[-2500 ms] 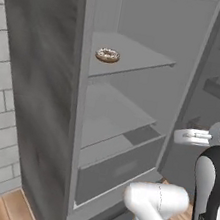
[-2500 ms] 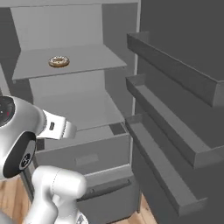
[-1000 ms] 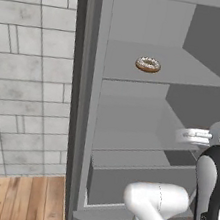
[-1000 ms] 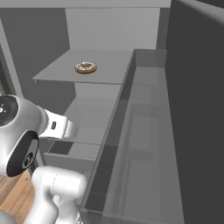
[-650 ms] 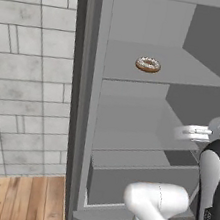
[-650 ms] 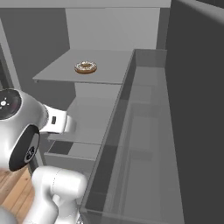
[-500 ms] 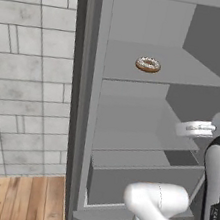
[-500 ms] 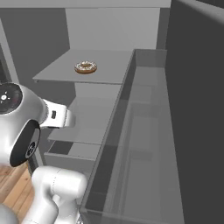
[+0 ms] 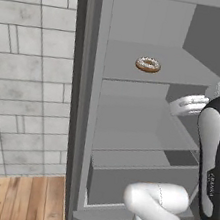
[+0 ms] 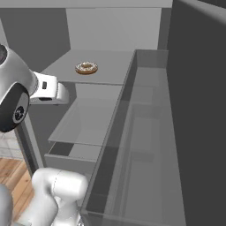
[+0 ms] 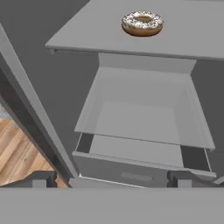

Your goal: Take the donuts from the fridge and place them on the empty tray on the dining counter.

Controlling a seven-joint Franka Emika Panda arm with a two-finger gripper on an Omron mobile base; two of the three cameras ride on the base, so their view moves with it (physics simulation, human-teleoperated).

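To my left I see a wall (image 9: 25, 82) of pale grey stone tiles, meeting a warm wood-plank floor (image 9: 16, 195) below.

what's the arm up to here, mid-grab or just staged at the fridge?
Staged, not grabbing. The fridge stands open and one brown donut with pale sprinkled topping sits on an upper shelf. The gripper is open and empty, short of the donut and lower than that shelf, looking in over the drawer at the bottom. Nothing has been picked up at this point.
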